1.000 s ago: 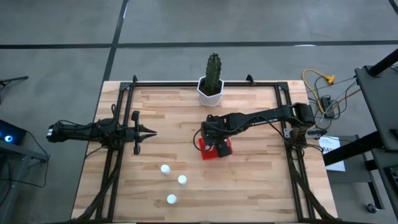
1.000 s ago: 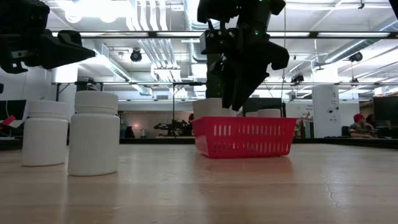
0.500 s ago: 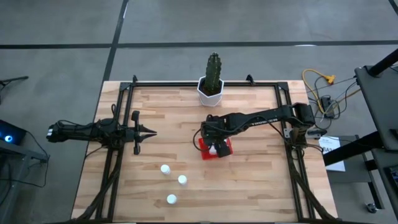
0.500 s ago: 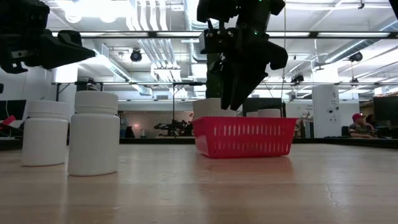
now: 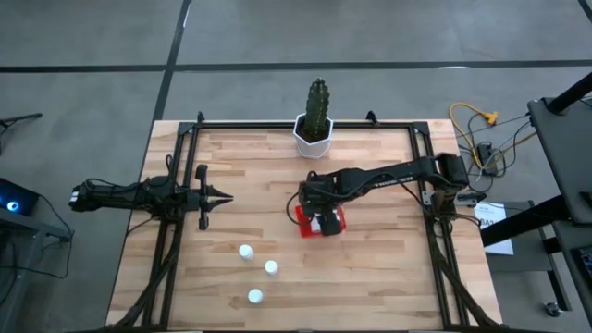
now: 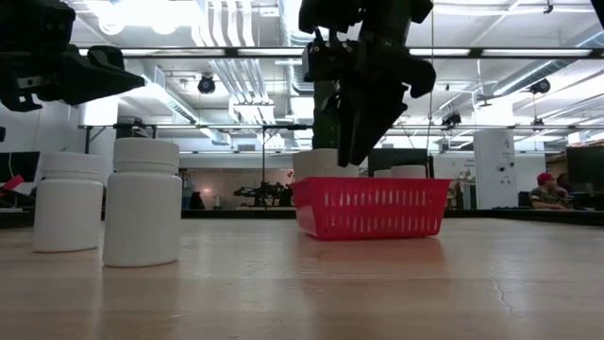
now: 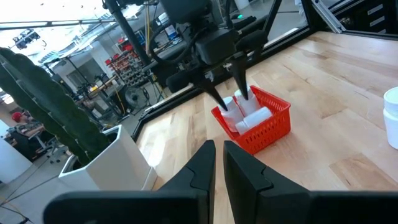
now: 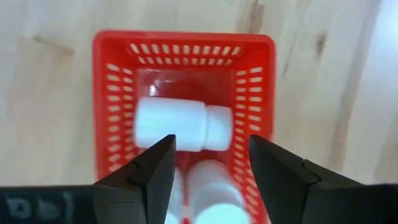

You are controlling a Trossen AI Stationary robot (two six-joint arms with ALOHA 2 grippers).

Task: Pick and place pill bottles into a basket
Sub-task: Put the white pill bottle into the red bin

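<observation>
Red basket sat mid-table with the right gripper hovering just above it, fingers spread wide, about as high as a second before. A pill bottle lay on its side inside, below the fingers. The left gripper waited, closed.
</observation>
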